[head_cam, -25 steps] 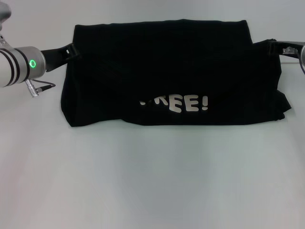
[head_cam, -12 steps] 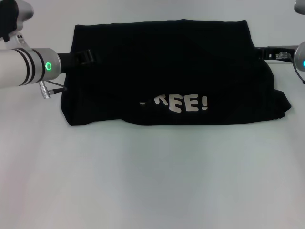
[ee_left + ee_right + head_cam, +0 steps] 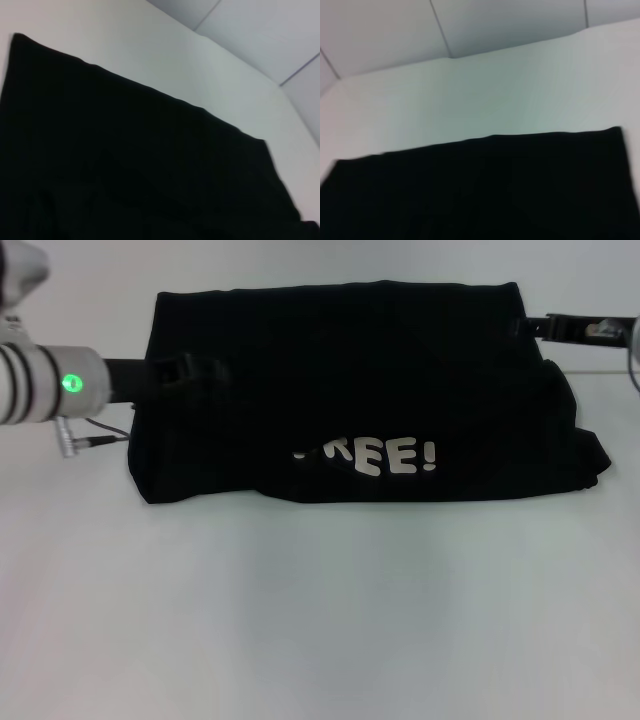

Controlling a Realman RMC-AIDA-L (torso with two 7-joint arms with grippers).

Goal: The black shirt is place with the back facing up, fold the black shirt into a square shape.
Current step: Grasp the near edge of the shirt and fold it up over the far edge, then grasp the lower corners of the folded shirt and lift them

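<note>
The black shirt lies folded into a wide band at the far middle of the white table, with the white lettering "REE!" near its front edge. My left gripper reaches in from the left and is over the shirt's left part, black against black. My right gripper reaches in from the right at the shirt's far right edge. The left wrist view shows only black shirt cloth, table and pale wall. The right wrist view shows the shirt's edge and the table beyond it.
The white table stretches in front of the shirt. A thin cable with a plug hangs under my left arm beside the shirt's left edge. A pale wall rises behind the table.
My left gripper has moved right, from the shirt's left edge to over the cloth. My right gripper has moved up and left toward the shirt's far right corner. The shirt's right part has dropped and settled.
</note>
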